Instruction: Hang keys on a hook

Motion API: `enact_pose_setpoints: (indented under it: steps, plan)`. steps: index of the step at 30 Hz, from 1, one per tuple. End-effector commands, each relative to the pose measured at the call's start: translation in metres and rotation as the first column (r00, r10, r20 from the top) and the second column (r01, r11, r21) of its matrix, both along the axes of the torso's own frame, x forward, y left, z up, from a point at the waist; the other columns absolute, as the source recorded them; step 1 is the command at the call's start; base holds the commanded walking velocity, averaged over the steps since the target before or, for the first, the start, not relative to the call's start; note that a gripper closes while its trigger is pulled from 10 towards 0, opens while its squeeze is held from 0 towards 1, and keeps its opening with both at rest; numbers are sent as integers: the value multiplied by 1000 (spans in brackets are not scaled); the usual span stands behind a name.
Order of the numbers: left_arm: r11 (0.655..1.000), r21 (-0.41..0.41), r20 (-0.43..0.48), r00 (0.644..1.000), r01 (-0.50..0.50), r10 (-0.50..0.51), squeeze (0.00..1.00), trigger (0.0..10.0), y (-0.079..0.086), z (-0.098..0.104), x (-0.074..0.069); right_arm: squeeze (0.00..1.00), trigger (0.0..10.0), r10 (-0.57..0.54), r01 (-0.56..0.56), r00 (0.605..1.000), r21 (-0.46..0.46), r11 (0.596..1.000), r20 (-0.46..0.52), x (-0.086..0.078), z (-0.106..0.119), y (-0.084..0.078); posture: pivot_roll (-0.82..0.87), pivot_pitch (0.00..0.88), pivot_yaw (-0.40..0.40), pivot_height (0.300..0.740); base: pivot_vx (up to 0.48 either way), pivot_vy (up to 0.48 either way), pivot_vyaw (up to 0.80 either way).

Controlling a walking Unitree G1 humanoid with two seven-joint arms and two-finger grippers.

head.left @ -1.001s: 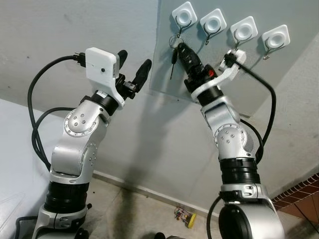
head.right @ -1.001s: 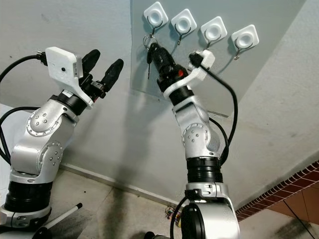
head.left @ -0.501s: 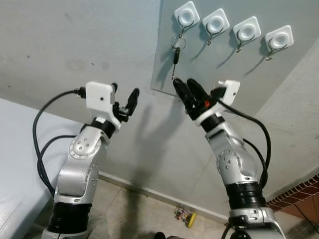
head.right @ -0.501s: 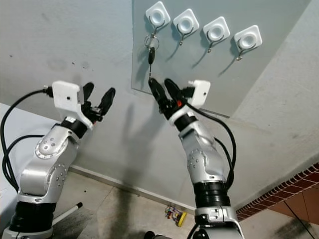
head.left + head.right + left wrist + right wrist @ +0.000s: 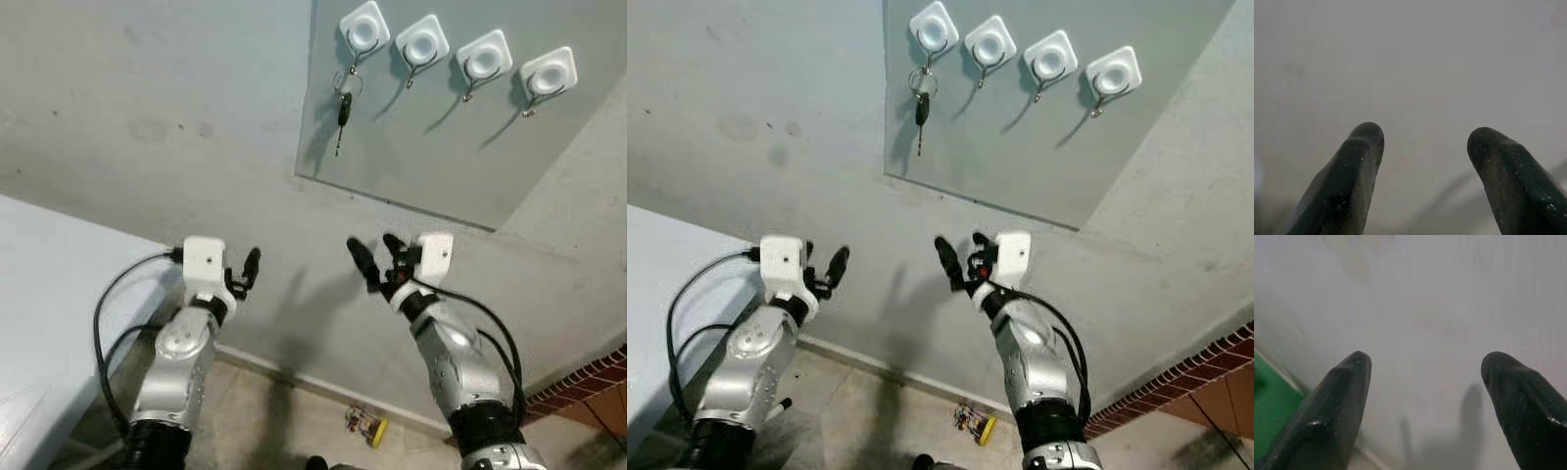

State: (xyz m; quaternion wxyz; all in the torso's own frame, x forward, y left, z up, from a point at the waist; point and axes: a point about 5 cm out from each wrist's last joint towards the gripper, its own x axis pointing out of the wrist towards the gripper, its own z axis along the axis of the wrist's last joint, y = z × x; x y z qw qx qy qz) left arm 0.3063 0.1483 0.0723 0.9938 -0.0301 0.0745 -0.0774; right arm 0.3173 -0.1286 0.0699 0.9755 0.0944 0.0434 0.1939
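Four hooks point(image 5: 456, 54) on grey wall point(image 5: 147, 98); keys point(image 5: 343, 98) hang leftmost.

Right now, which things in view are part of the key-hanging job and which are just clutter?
Job:
- keys, hanging on the leftmost hook
- right pincer, open, low by the wall
- left pincer, open

Lying about:
- three bare hooks
- small colourful object on the floor

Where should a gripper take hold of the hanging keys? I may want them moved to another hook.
Probably the black key head, pinched across its flat faces from in front and below: it hangs free under the ring on the leftmost hook, clear of the panel.
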Motion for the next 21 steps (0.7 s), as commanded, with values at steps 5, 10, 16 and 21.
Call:
enact_pose_setpoints:
  steps: [5,10,16,21]
  plan:
    - [996,-80,-166,985,-50,36,0,10000,5,-48,-12,0,10000,-110,59,972,-237,970,-210,-27,-60,-24,-167,76,-74,740,0,0,0]
    - [996,-70,-260,965,-49,29,0,10000,4,-74,-26,0,10000,-149,51,939,-303,952,-309,-43,-83,-32,-167,61,-68,740,0,0,0]
    - [1000,-7,-496,868,-28,21,0,10000,2,-125,-75,0,10000,-239,25,851,-418,908,-467,-84,-121,-44,-194,39,-38,740,0,0,0]
    - [1000,3,-565,825,-25,22,0,10000,3,-138,-94,0,10000,-274,9,806,-452,892,-524,-104,-135,-48,-208,28,-17,740,0,0,0]
